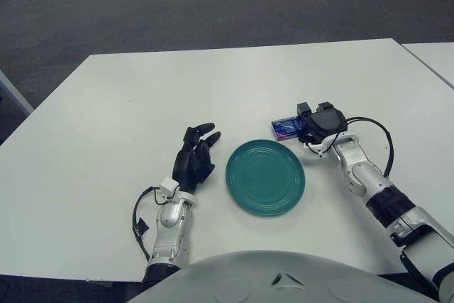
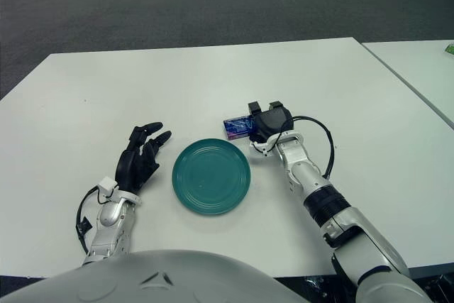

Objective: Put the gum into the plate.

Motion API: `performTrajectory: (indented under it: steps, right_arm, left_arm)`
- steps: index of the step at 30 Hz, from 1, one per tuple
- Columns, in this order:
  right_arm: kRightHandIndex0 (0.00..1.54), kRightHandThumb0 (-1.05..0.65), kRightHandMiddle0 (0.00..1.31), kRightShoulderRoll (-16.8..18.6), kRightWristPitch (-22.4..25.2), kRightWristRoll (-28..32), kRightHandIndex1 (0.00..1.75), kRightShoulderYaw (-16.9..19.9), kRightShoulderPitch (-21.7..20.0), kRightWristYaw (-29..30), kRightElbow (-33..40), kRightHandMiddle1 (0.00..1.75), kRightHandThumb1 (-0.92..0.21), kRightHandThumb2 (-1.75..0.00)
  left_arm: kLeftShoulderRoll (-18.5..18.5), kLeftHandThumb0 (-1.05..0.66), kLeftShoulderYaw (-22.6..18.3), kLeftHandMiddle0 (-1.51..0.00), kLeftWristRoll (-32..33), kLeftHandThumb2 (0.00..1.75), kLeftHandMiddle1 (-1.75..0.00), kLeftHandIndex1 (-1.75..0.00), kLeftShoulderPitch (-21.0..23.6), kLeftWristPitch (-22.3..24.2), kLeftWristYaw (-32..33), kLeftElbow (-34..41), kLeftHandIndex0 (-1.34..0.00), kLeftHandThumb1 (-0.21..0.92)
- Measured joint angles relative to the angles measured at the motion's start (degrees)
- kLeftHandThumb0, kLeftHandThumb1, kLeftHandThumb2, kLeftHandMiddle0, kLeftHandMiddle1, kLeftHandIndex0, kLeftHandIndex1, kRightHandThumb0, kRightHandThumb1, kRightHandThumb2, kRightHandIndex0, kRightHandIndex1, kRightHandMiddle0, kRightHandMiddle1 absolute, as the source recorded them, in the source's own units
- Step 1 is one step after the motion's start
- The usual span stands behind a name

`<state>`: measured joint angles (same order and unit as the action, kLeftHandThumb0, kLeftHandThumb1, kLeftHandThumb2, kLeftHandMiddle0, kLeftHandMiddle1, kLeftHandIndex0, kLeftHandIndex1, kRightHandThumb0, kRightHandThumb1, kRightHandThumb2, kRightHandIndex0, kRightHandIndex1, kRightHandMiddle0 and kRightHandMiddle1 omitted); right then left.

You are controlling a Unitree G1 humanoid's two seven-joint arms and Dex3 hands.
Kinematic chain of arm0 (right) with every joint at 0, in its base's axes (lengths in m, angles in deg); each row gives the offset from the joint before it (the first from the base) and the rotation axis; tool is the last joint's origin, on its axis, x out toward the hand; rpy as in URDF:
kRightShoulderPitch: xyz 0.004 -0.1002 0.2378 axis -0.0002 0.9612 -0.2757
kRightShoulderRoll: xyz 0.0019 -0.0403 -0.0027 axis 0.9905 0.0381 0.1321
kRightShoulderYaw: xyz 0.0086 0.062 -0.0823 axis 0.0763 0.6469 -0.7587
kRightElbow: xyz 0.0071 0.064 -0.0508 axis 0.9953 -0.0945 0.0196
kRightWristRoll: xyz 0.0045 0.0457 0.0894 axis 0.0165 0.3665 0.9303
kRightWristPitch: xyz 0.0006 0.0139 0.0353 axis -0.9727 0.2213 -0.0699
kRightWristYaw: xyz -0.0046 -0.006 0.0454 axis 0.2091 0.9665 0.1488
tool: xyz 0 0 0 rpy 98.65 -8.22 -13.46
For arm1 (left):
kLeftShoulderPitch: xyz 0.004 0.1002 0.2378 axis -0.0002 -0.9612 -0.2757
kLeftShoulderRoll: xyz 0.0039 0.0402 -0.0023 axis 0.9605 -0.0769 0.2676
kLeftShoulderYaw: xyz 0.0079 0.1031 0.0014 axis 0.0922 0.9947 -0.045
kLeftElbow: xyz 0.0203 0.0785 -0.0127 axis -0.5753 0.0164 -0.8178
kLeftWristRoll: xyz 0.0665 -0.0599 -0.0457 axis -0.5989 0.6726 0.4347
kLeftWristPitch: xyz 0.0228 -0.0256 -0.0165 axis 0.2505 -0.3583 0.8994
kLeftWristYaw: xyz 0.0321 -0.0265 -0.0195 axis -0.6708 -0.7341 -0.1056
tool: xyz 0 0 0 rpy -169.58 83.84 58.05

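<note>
**Gum beside the plate, right hand on it**

The gum (image 1: 285,128), a small blue pack, lies on the white table (image 1: 128,104) just beyond the plate's (image 1: 265,177) far right rim, not in it. The right hand (image 1: 316,124) sits at the pack's right end, fingers closed around it. Left of the plate, the left hand (image 1: 196,155) shows with fingers loosely spread, holding nothing.
</note>
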<state>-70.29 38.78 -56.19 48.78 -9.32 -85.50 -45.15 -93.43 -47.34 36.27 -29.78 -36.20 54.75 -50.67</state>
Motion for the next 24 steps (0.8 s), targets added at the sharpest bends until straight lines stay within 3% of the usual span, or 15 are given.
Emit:
performTrajectory:
  steps: [12,24]
  right_arm:
    - [0.31,-0.40,0.39,-1.5,-0.2,3.1,0.56,4.2,-3.7,-4.6,0.8,1.75,-0.61,-0.94]
    - [0.32,-0.39,0.35,-1.7,1.1,4.8,0.43,8.2,-4.1,-3.4,6.1,1.75,-0.67,-0.85]
  left_arm:
    - [0.0,-0.91,-0.1,-0.42,0.5,0.85,-0.57,-1.08,0.0,0.1,-0.3,0.1,-0.14,0.92]
    - [0.0,-0.89,-0.1,-0.42,0.7,0.84,-0.58,-1.10,0.0,0.1,-0.5,0.1,-0.17,0.92]
